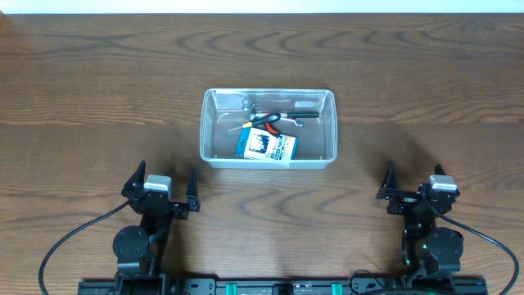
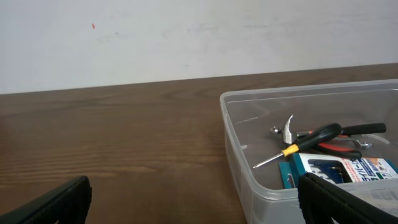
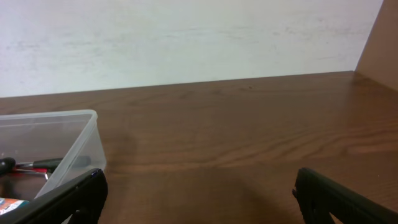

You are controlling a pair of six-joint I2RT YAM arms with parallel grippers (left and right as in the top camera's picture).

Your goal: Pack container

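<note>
At mid-table, ahead of and between the two arms: the container [image 1: 217, 135], long axis left to right, somewhat nearer the left gripper [image 1: 164, 184] than the right gripper [image 1: 416, 184]. Both spread wide and empty, well apart from it. Clear plastic, rounded corners, already holding a blue-and-white box [image 1: 267, 147], a screwdriver [image 2: 311, 140] and red-handled pliers [image 2: 336, 148].

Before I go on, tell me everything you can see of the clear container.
The container is a clear plastic rectangular bin with rounded corners and a rim, lidless, upright on the wooden table, near the table's middle. Inside lie a blue-and-white box, a yellow-and-black screwdriver, red-handled pliers and a silvery metal piece. Only the table and these contents touch it.
</note>
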